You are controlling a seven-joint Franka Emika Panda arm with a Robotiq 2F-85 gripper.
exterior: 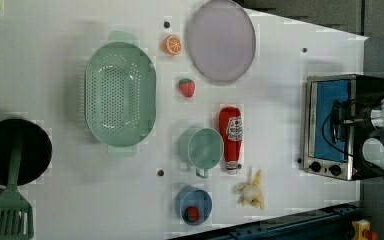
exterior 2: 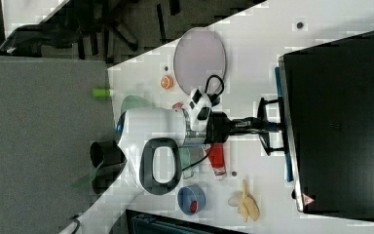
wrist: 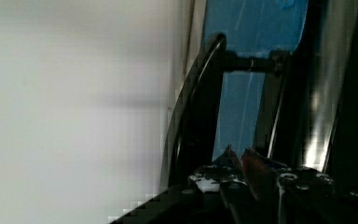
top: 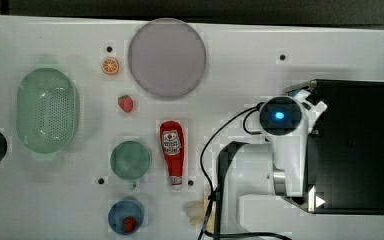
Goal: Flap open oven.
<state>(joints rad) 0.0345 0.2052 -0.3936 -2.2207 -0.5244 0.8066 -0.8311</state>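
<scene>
Oven (exterior: 330, 127): black box, blue glass door, standing on the white counter (exterior: 280, 75) directly ahead of the end effector (exterior 2: 265, 126). Door looks shut or barely cracked.
End effector: fingers drawn narrow, closed with nothing between them, tips in the gap behind the door's dark bar handle (wrist: 200, 107), level with it.
Risk: fingertips may slip off the handle as the door swings down; pulling straight out could drag the oven across the counter.
</scene>
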